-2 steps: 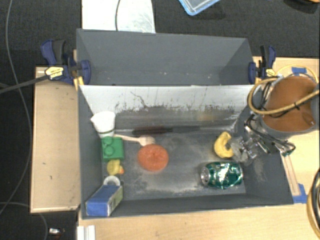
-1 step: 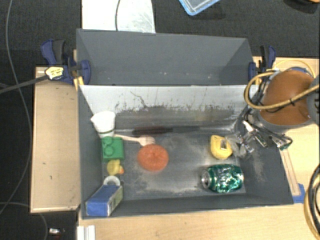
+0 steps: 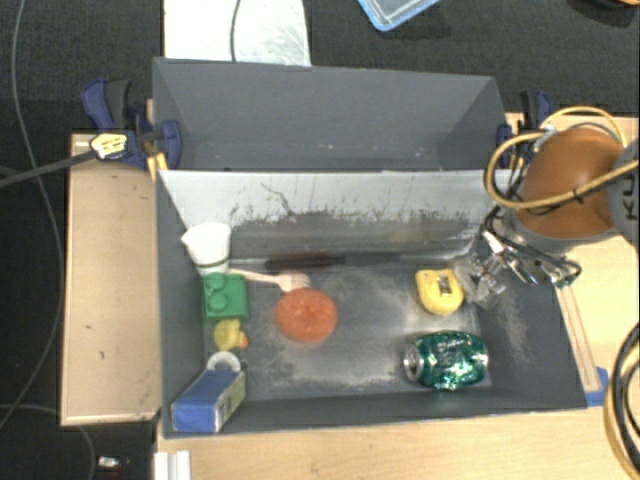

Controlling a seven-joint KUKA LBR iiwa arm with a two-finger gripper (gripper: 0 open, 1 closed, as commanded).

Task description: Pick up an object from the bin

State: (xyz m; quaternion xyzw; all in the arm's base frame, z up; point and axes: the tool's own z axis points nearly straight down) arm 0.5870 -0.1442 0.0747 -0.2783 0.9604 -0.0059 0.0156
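Observation:
My gripper (image 3: 484,276) hangs at the right side of the bin, its metal fingers just right of a small yellow rounded thing (image 3: 438,292) with a dark mark on it. Whether the fingers touch that yellow thing I cannot tell. A crushed green can (image 3: 446,359) lies below it, near the front wall.
In the middle sits an orange-red round ball (image 3: 305,314). Along the left wall lie a white cup-shaped piece (image 3: 208,243), a green block (image 3: 223,295), a small yellow toy (image 3: 229,335) and a blue and white box (image 3: 207,399). A thin dark stick (image 3: 305,261) lies near the back.

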